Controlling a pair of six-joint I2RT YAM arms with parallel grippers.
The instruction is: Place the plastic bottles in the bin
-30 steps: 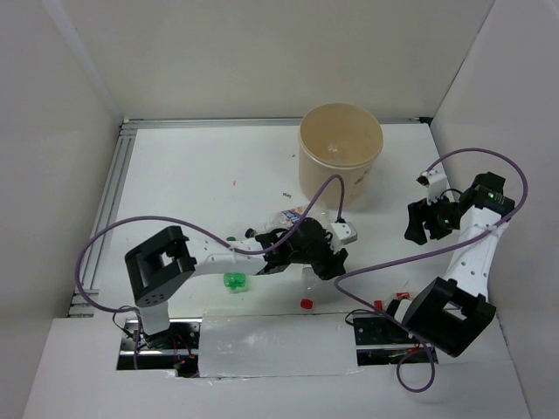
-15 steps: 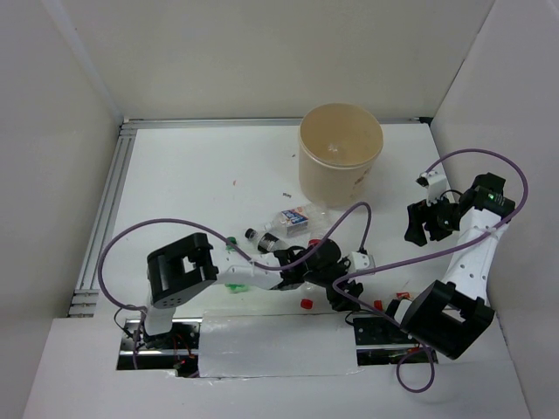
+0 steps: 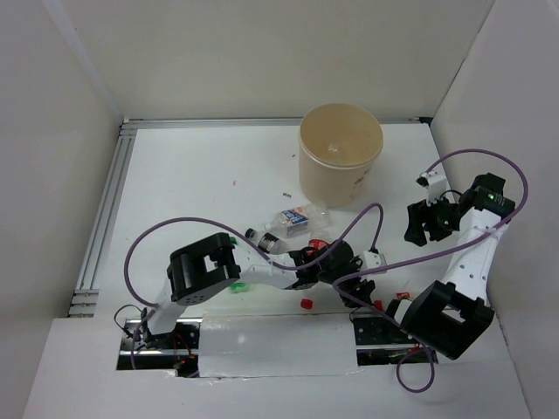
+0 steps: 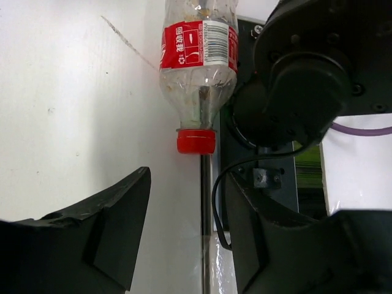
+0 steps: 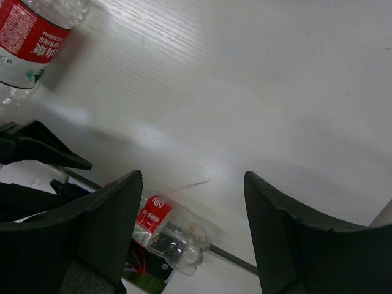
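Observation:
A clear bottle with a red label and red cap lies along the table's near edge, against the right arm's base. It also shows in the top view and the right wrist view. My left gripper is open and empty, just short of its cap, low at the near edge. My right gripper is open and empty, held high at the right. The beige bin stands at the back. A blue-white labelled bottle lies mid-table.
A dark-capped bottle lies beside the left arm. A green bottle is partly hidden under the left arm. Another red-labelled bottle lies farther left, its red cap near the front edge. Purple cables loop over the table.
My left arm has swung right and toward the near edge, from the bottles at mid-table to the right arm's base. The right arm has not moved.

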